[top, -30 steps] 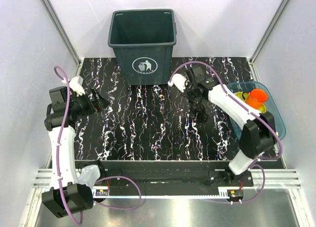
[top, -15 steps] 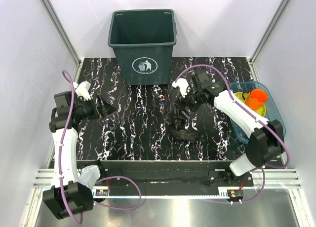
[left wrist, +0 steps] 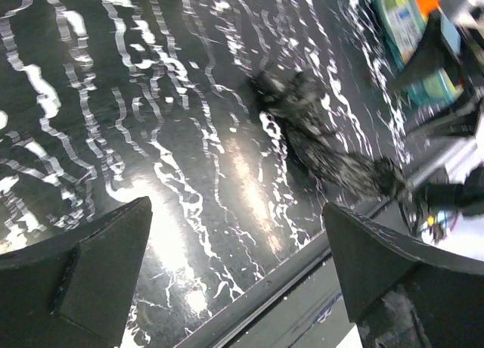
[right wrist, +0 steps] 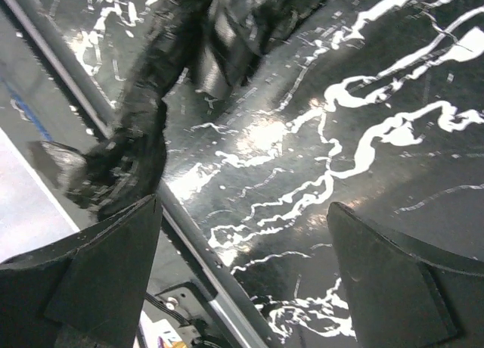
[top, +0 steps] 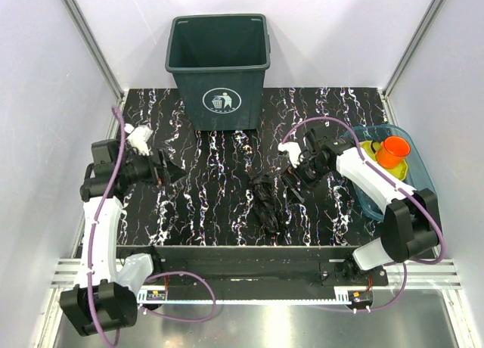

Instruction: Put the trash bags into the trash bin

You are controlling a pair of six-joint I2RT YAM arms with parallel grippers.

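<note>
On the desk (top: 204,212), bags (top: 266,200) lie crumpled between released left pincer (top: 172,171) and released right pincer (top: 293,186); bin (top: 219,64) shows litter-figure logo (top: 218,100).

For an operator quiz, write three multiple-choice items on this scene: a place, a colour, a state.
1. The trash bag lies where, relative to the trash bin? A inside it; B in front of it, on the marble tabletop; C behind it.
2. The cup in the blue tray is: A orange; B green; C white.
3. The right gripper is: A shut on the bag; B open and empty; C out of view.
Key: 1 B, it lies crumpled on the marble; 2 A, plainly orange; 3 B, jaws apart, nothing between.
</note>
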